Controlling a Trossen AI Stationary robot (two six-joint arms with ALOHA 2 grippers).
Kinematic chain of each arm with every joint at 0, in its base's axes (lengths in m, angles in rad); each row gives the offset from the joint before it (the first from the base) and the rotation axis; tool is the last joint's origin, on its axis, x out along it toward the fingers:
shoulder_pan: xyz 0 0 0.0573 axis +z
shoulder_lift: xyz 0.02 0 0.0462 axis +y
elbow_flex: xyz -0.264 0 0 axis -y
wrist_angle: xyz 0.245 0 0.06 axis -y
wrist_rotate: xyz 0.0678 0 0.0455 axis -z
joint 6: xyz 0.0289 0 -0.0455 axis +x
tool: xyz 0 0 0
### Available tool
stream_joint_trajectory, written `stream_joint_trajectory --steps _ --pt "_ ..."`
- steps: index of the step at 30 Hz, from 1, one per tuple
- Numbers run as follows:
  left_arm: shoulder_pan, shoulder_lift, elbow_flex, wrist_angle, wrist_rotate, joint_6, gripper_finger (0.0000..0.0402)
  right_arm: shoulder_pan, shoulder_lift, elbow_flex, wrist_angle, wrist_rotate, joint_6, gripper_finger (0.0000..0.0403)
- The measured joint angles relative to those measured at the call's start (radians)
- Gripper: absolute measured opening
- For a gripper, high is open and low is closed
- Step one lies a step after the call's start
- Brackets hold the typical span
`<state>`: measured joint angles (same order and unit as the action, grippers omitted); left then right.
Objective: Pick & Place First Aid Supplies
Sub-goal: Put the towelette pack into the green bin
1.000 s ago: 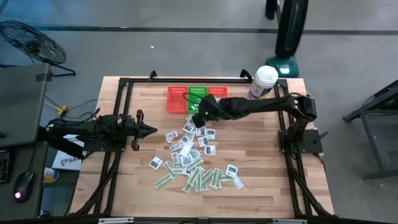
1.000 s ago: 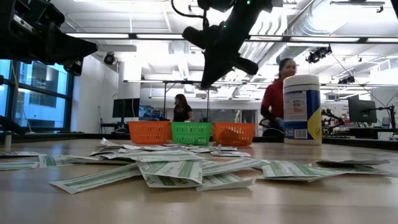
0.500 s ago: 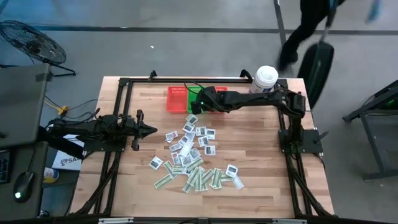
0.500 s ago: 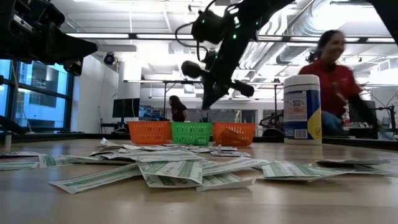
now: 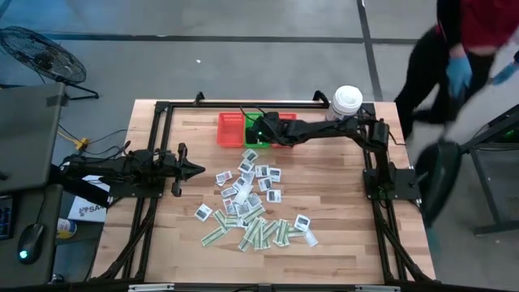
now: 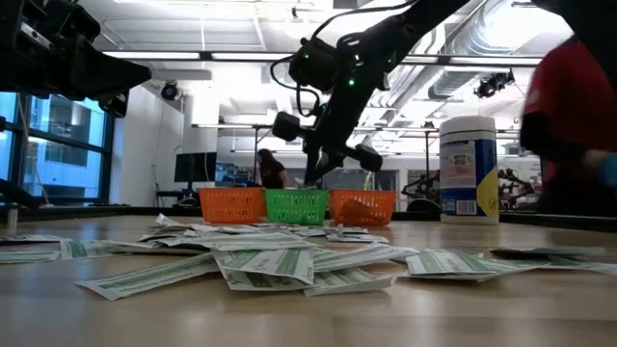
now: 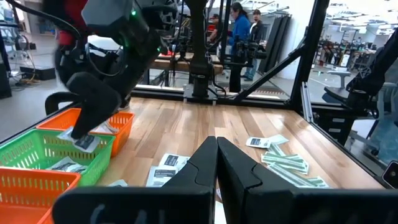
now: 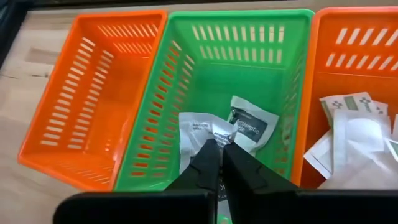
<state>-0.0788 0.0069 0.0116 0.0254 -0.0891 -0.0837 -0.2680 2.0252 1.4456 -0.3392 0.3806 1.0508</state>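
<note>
Reaching farther across the worktop (image 5: 340, 203) than a second ago, the right gripper (image 8: 217, 148) has gone from above the far edge of the packet scatter to a spot over the green basket (image 8: 217, 68), the middle one of three set along the far side. In the right wrist view its fingers are pressed almost together, with the corner of a white packet (image 8: 198, 134) at their tips; that packet hangs at about rim height, above a second, darker-printed one (image 8: 254, 124) in the basket. Whether it is pinched or already coming free, I cannot tell. The left wrist view also shows a white packet (image 7: 84, 142) at this gripper's tip, just above the basket's rim.

My judgement is that one delivery is at its end: the carried packet has reached its basket, and only letting go and lifting clear remain for this piece.

Most of the first aid supplies (image 5: 251, 207) lie scattered mid-worktop, white squares nearer the baskets and green-and-white strips on the near side. The orange basket to the right (image 8: 357, 93) holds a few packets, so the task is far from done.

Parked at the left edge, the left gripper (image 7: 216, 155) is closed and empty. A person in red (image 5: 462, 40) has walked in beyond the far right corner.
</note>
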Motion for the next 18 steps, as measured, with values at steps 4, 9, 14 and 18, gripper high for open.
stream_joint_trajectory --steps 4,9,14,18 --pt "0.000 0.000 0.000 0.000 0.000 0.000 0.0001 -0.005 0.000 0.000 -0.005 -0.003 0.002 0.0043" --pt "0.000 0.000 0.000 0.000 0.000 0.000 0.0001 -0.010 0.000 0.000 -0.007 -0.009 -0.006 0.0099" --pt "0.000 0.000 0.000 0.000 0.000 0.000 0.0001 -0.016 0.000 0.000 0.008 -0.026 -0.016 0.0141" --pt "0.000 0.000 0.000 0.000 0.000 0.000 0.0001 -0.022 0.000 0.001 0.031 -0.066 -0.030 0.0176"
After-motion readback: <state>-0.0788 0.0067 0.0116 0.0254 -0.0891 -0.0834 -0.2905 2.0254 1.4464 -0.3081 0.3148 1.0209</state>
